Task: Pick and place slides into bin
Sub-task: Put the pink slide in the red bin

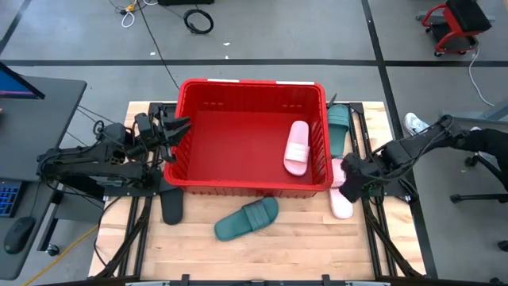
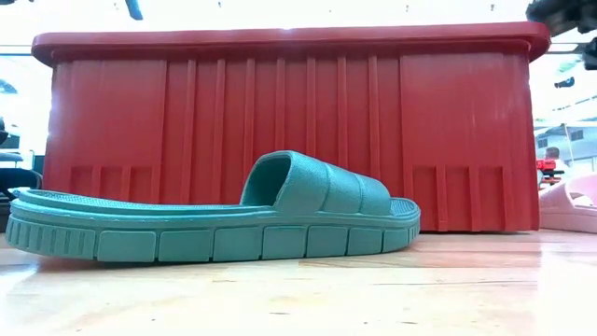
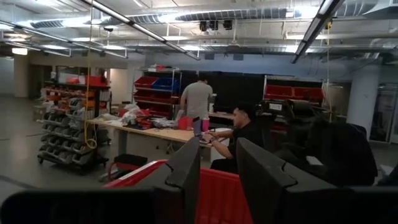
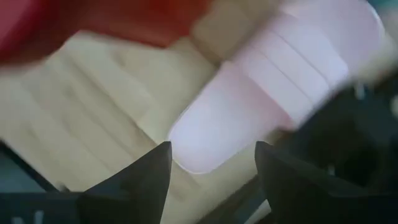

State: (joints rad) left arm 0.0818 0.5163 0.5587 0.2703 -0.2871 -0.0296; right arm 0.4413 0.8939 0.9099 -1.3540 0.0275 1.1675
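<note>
The red bin (image 1: 198,103) stands mid-table with one pale pink slide (image 1: 297,147) lying inside, near its right wall. A second pink slide (image 1: 341,202) lies on the wood just right of the bin. My right gripper (image 4: 211,168) hovers over it, pointing down and open, its fingers over the slide's rounded end (image 4: 205,140). A teal slide (image 1: 248,218) rests sole-down in front of the bin, another teal one (image 1: 340,125) lies along the bin's right side, and a black one (image 1: 171,205) lies at the bin's near left corner. My left gripper (image 1: 176,127) waits open by the bin's left rim.
The bin's tall slotted front wall (image 2: 280,140) rises right behind the near teal slide (image 2: 215,219). Bare wood (image 1: 317,246) lies along the table's near edge. Beyond the table are a workbench and people (image 3: 239,134) in the room.
</note>
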